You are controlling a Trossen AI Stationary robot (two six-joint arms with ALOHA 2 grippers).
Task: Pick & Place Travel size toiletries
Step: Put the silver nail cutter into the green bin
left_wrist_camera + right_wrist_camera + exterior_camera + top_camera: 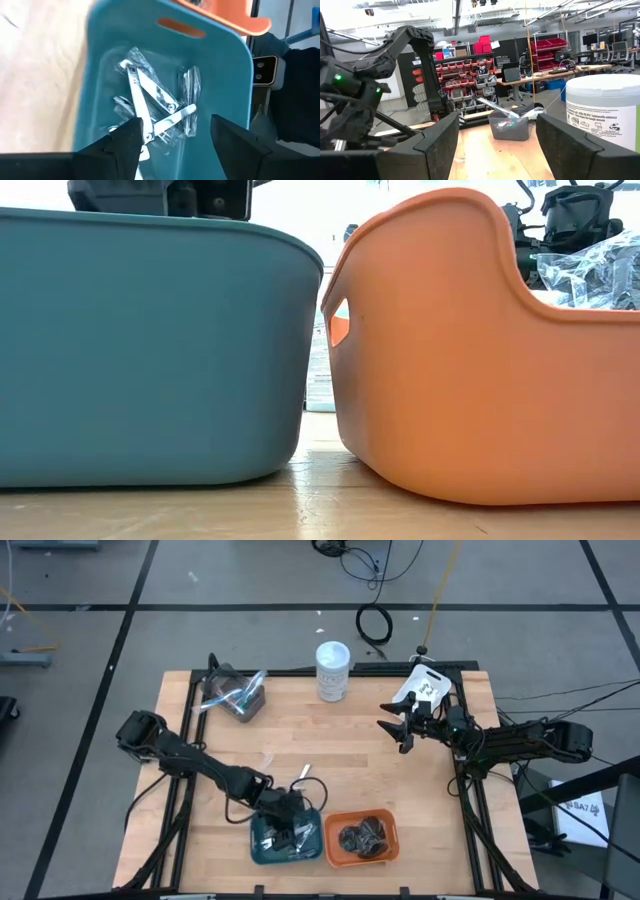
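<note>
- Left gripper [288, 830] was held above the teal tray [262, 848], fingers apart, nothing gripped.
- Silver clippers [150, 107] were seen inside, clear of its walls.
- Right gripper [397, 727] was parked partly open, unobstructed.
- Dark bundles [364, 836] were partly hidden in the orange tray [330, 840].

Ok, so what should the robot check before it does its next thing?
1. Left hand over the teal tray: ok.
2. Left hand let go, fingers apart, nothing between them: ok.
3. Silver clippers in clear wrap lying inside the teal tray: ok.
4. Right hand open, holding nothing, hanging over the table's right side: ok.
5. More toiletries waiting in the grey bin at the back left: ok.
6. Space left in the orange tray, which already holds dark bundles: cannot tell.
</note>
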